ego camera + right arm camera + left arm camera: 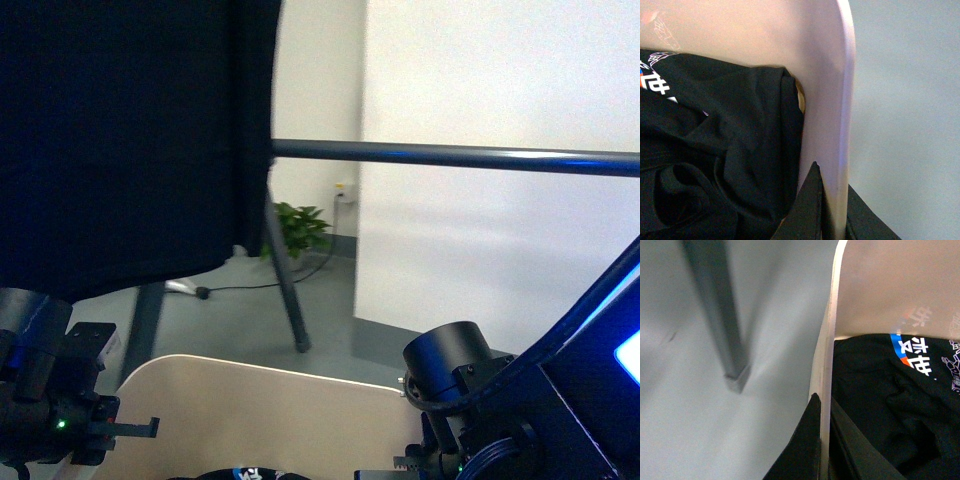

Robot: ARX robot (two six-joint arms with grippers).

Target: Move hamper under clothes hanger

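- Front: hamper (250,385) sits low on my side of the hanger (450,157) bar, far rim near a hanger leg. I judge it not yet squarely beneath. A black garment (120,140) hangs at the bar's left end.
- Left wrist: left gripper (824,412) has its jaws narrow, pinching the hamper rim, one finger on each side. A hanger leg stands near that wall. Black shirt (900,415) lies in the hamper.
- Right wrist: right gripper (832,190) holds the opposite rim the same way.
- Step: sliding toward the hanger. Next: push both arms evenly and keep the wall off the leg.
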